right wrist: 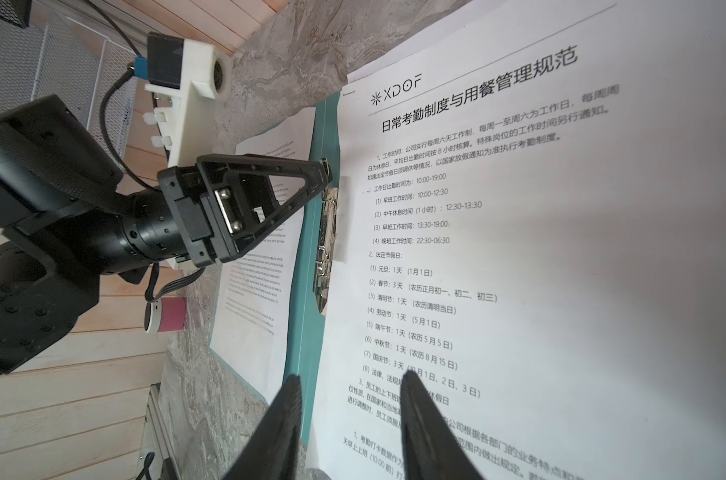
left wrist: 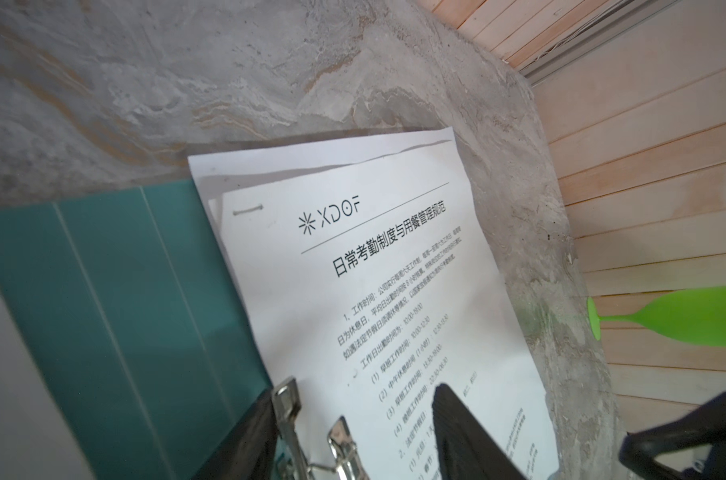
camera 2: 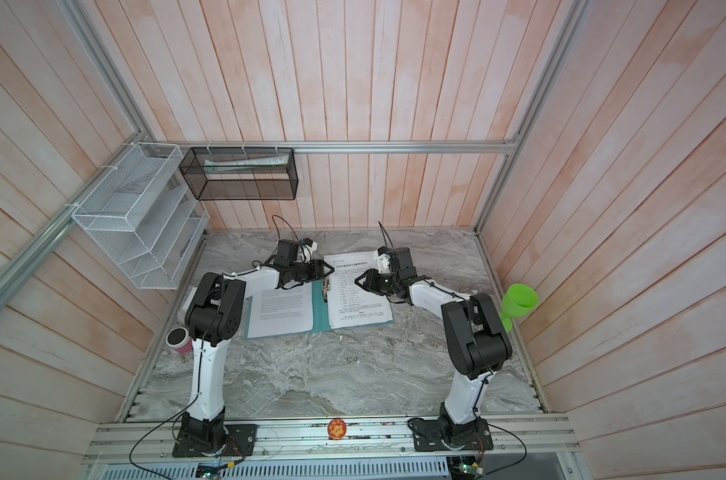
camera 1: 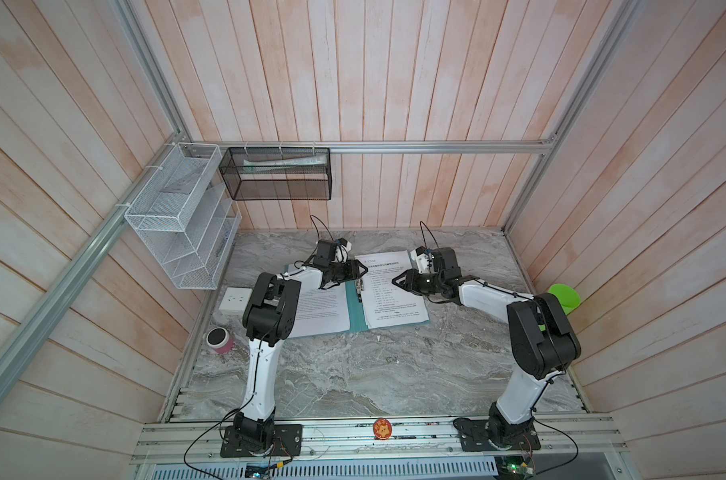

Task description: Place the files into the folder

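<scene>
The folder [camera 1: 355, 311] lies open and flat on the marble surface [camera 1: 353, 374], toward its far side. The files are split between its covers: a single printed sheet [camera 1: 319, 307] on the left cover, and a stack of sheets [camera 1: 394, 299] on the right cover, slightly fanned at the far corner. The stack's inner edge sits just beside the metal clip [right wrist: 326, 241] on the spine.

Your left claw [left wrist: 355, 388] is at the far end of that clip. Its jaws stand apart and straddle the raised silver levers, with one finger right against them. I cannot tell whether it is bearing on the metal yet. Your right claw [right wrist: 351, 374] is held above the middle of the stack, jaws apart with nothing between them. Its tips do not touch the paper.

This looks like the clamping step: the papers are on the folder but seemingly not yet secured.

Next, you probably need the stack's edge fully under the clip before the lever goes down. Steady the stack with the right claw so the sheets do not fan further, and work the lever with the left. The lone left sheet will likely need to join the stack.
</scene>
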You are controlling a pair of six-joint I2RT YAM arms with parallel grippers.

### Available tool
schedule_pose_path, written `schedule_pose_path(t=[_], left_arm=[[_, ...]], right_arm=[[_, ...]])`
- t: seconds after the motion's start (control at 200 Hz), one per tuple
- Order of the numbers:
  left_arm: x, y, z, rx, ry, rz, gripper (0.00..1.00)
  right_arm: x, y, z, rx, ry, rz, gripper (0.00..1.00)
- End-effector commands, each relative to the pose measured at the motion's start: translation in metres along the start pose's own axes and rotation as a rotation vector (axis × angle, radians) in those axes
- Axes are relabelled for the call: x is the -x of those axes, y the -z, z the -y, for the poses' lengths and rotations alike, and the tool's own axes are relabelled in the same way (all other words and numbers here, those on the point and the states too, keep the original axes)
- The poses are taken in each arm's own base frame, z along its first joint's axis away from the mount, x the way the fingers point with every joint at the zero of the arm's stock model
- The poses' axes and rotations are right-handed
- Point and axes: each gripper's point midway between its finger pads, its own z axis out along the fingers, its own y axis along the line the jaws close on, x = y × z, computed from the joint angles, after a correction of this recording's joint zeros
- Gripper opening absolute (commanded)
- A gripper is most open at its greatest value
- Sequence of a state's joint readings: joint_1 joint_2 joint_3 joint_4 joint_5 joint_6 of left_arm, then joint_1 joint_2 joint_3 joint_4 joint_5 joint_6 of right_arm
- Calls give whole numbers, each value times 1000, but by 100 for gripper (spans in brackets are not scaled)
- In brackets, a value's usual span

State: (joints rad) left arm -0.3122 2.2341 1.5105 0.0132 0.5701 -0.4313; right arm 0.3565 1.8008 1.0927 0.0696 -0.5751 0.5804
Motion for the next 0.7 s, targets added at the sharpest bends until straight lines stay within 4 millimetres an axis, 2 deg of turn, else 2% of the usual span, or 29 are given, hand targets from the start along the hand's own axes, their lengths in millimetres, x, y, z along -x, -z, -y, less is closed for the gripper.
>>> schedule_pose_path(t=[0.0,0.2,0.42,0.58,0.69], left_arm=[[16,19,22,-40,-31,45,61],[15,33,51,-144,-58,52,61],[-14,48,81,-191,-88,24,58],[-21,68,82,-140,-80,46,58],[-19,86,80,-111,-69,77,59]], right_arm=[[2,-1,-1,14,-3,3,38],[1,-1,-1,21,-1,-2,38],[-1,-1,0,9,1,-1,37],[2,2,-4,-35,1,23,37],[1,-4,-18,-43,-12,0,33]])
